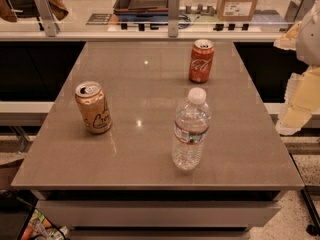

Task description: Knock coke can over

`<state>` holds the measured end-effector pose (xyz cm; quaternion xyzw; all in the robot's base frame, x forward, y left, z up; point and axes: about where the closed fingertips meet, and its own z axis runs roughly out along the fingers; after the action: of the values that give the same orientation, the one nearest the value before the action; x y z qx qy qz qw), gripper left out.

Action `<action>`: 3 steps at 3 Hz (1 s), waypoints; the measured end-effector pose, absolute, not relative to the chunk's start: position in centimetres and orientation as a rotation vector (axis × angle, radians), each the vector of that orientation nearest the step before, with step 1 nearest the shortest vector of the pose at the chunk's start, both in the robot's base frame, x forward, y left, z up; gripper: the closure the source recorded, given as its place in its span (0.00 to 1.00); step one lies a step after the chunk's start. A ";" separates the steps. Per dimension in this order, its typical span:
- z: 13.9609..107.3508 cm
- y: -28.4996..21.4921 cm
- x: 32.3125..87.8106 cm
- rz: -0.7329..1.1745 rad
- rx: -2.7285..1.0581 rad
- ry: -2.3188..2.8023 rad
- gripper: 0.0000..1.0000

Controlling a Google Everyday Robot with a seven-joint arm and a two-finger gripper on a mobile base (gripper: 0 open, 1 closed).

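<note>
The coke can (201, 61) is red-orange with white script and a silver top. It stands upright at the far right of the grey table (140, 154). My gripper (298, 101) shows as pale white and yellowish parts at the right edge of the view, off the table's right side. It is well to the right of the coke can and a little nearer to me, not touching it.
A tan-gold can (93, 107) stands upright at the left. A clear water bottle (190, 129) with a white cap stands upright in front of the coke can. A glass rail (150, 29) runs behind the table's far edge.
</note>
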<state>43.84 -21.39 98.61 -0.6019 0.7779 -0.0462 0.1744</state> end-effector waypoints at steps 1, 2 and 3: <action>98.6 -21.4 43.8 -0.131 -1.706 2.205 0.00; 98.0 -21.6 47.0 -0.069 -1.642 2.168 0.00; 97.2 -21.6 51.7 0.025 -1.546 2.099 0.00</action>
<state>51.65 -21.61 97.15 -0.5720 0.7766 0.0093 0.2639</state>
